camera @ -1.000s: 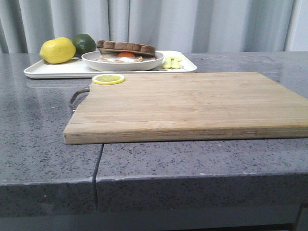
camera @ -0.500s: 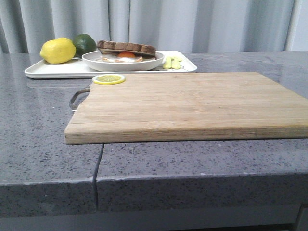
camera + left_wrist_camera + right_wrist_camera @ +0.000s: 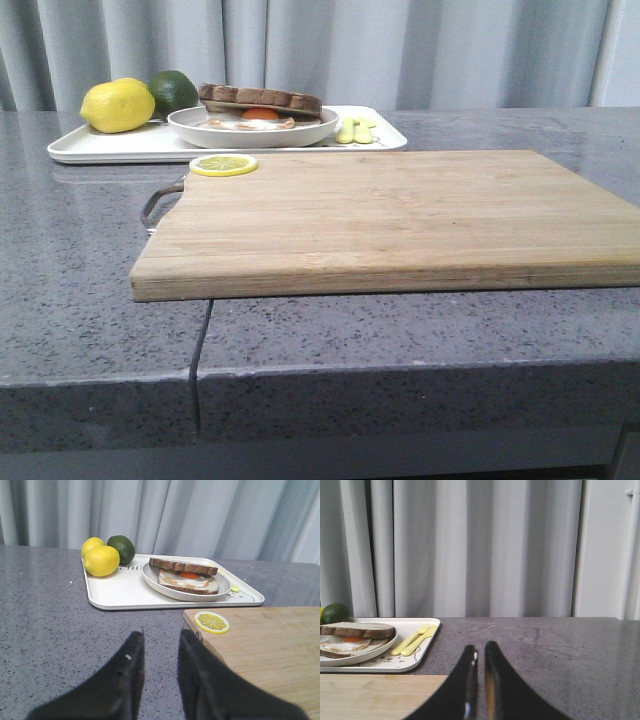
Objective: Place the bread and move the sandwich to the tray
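With the sandwich [image 3: 186,578] on its plate already on the tray [image 3: 116,590] ahead of the left gripper [image 3: 161,641] (fingers slightly apart, empty) and the right gripper [image 3: 480,656] nearly closed, both should, I judge, simply stay clear.

No readable text, brand or number anywhere. Only a small dark printed mark on the tray [image 3: 131,588], just behind the lemon [image 3: 101,560] in the upper left of the left wrist view, too small and partly hidden to read.
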